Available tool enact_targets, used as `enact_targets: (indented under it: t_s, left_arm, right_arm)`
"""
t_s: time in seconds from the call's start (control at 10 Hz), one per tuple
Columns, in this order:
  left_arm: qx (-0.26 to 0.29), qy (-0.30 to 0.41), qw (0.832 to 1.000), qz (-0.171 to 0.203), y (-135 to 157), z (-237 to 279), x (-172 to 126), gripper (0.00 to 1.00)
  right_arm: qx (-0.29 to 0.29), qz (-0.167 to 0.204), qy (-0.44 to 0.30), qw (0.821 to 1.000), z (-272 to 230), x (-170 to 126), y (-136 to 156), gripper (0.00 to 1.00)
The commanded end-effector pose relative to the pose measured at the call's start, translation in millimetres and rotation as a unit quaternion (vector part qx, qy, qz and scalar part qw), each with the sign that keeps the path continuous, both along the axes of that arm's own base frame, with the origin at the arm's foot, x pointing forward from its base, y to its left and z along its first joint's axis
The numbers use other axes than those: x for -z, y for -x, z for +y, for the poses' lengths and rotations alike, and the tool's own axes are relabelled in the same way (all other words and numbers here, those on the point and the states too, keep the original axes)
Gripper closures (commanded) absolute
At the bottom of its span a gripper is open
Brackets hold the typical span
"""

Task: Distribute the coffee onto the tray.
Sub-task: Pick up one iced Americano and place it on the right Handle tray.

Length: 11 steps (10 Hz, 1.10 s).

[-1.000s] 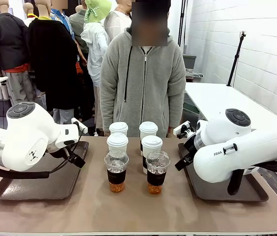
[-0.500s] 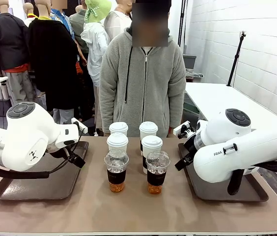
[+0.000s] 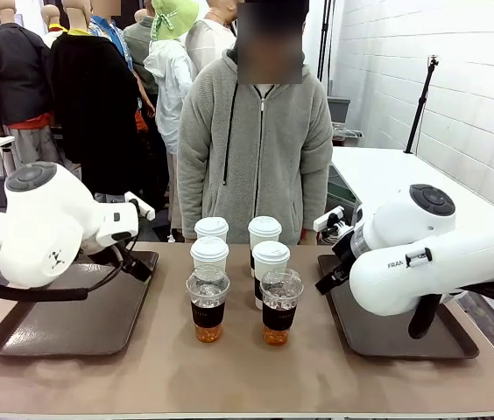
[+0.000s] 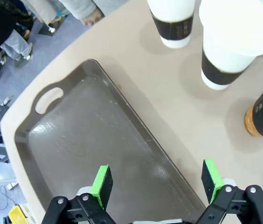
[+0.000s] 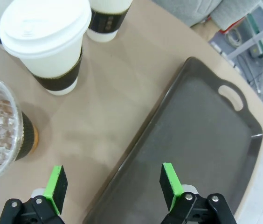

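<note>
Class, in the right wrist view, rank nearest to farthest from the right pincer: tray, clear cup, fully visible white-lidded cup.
1. Tray, partly beneath the right pincer.
2. Clear cup, low at the left edge.
3. White-lidded cup, upper left, farther off.

Lab: robot arms point(image 3: 45, 227), white brick wall point(image 3: 466, 52) (black stand point(image 3: 420, 105) behind).

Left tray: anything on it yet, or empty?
Empty. The left tray shows a bare dark surface in the left wrist view, and the six cups all stand upright on the table beside it.
</note>
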<state>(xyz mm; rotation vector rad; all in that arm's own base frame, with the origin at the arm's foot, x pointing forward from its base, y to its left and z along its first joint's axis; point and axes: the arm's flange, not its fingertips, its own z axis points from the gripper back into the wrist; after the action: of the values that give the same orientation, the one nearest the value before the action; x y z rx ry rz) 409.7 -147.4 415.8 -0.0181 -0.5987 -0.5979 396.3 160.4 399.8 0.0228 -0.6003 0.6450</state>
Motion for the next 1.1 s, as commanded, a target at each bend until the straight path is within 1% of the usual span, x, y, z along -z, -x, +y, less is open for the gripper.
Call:
enact_targets:
  t_s: [0.0, 0.3, 0.4, 0.5, 0.7, 0.8, 1.0]
  left_arm:
    - [0.010, -0.018, 1.000, -0.008, 3, 6, -33, 0.00]
    - [0.011, -0.032, 0.999, -0.036, 8, 6, -71, 0.00]
    - [0.011, -0.035, 0.998, -0.041, 10, 6, -79, 0.00]
    - [0.010, -0.036, 0.998, -0.045, 12, 6, -83, 0.00]
    - [0.009, -0.031, 0.998, -0.045, 13, 9, -80, 0.00]
    - [0.011, -0.028, 0.999, -0.044, 14, 9, -79, 0.00]
    - [0.029, -0.010, 0.998, -0.051, 18, 12, -79, 0.00]
  right_arm:
    - [-0.007, -0.003, 0.000, 1.000, -4, -26, 3, 0.00]
    - [-0.014, -0.034, -0.005, 0.999, -9, -76, 11, 0.00]
    - [-0.016, -0.037, -0.005, 0.999, -11, -86, 14, 0.00]
    - [-0.020, -0.038, -0.010, 0.999, -11, -91, 16, 0.00]
    - [-0.030, -0.033, -0.026, 0.999, -10, -96, 15, 0.00]
    - [-0.034, -0.037, -0.036, 0.998, -10, -98, 16, 0.00]
    - [-0.047, -0.041, -0.053, 0.997, -15, -103, 16, 0.00]
